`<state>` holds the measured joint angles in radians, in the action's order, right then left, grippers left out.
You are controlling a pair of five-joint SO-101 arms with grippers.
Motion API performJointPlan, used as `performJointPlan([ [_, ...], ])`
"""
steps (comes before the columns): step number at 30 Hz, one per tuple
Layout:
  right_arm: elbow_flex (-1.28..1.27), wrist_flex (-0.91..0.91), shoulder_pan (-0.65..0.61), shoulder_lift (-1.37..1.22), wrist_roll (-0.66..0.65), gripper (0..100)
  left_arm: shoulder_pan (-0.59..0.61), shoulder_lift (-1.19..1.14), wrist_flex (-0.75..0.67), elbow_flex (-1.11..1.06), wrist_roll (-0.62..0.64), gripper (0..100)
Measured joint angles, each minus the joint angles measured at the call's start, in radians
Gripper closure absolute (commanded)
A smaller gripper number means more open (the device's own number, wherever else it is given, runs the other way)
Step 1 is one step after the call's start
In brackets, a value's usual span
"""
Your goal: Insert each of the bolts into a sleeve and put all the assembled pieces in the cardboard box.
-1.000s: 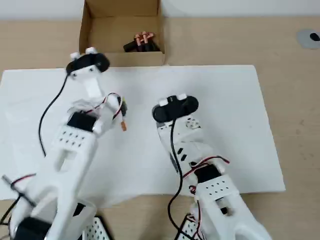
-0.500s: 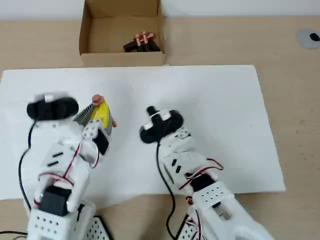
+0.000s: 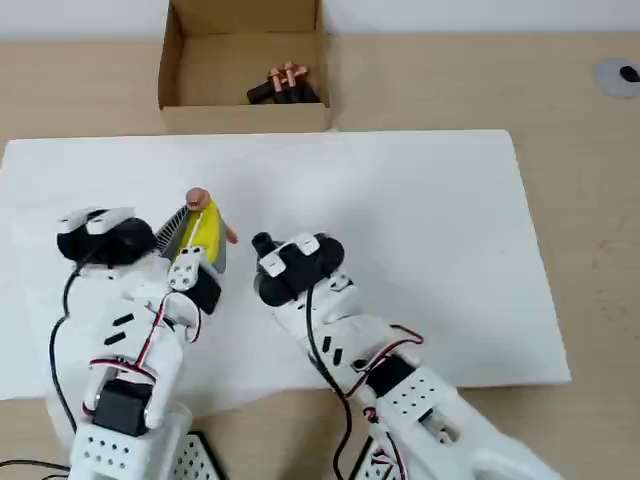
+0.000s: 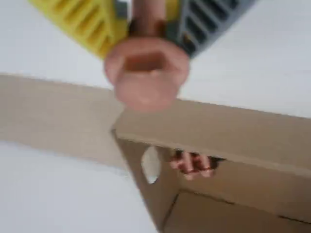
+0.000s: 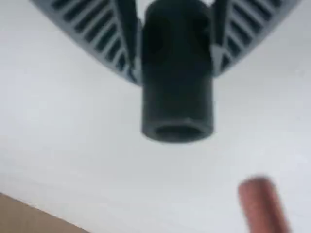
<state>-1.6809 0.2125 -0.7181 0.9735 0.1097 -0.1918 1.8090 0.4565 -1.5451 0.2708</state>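
Surface: white sheet (image 3: 420, 250) over a wooden table (image 3: 580, 200).
Left gripper (image 3: 199, 226): closed tight on a copper bolt (image 3: 197, 198), toward 9 o'clock on the sheet, bolt head aimed at 12 o'clock.
Cardboard box (image 3: 245, 118): 12 o'clock, just beyond the sheet, with assembled pieces (image 3: 285, 85) inside.
Right gripper (image 5: 176, 58): clamped on a black sleeve (image 5: 177, 107), near the bolt at its 4 o'clock.

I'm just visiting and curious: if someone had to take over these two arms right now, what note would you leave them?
Left gripper: shut on a copper-coloured bolt, over the white sheet.
Right gripper: shut on a black sleeve, close to the bolt but not touching it.
Done: a few assembled pieces lie in the cardboard box.
Left: push this bolt into this sleeve, then put the pair in the box.
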Motion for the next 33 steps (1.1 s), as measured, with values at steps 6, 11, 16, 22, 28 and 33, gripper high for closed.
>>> performJointPlan([
  [6,0.0,0.0,-0.002,0.0,0.025,98.8,0.002,0.003,0.075,0.02,0.143,99],
  [11,0.0,0.0,-0.002,0.0,0.041,98.8,0.002,0.003,0.089,0.023,0.201,99],
  [16,0.0,0.0,-0.002,0.0,0.048,98.8,0.002,0.003,0.089,0.023,0.222,99],
  [22,0.0,0.0,-0.009,0.0,0.057,98.8,0.002,0.003,0.064,0.023,0.238,99],
  [28,0.0,0.026,-0.032,0.0,-0.066,98.8,0.002,0.003,0.055,0.023,0.238,99],
  [33,0.0,0.146,-0.034,0.0,-0.169,98.8,0.002,0.005,0.009,0.028,0.218,99],
])
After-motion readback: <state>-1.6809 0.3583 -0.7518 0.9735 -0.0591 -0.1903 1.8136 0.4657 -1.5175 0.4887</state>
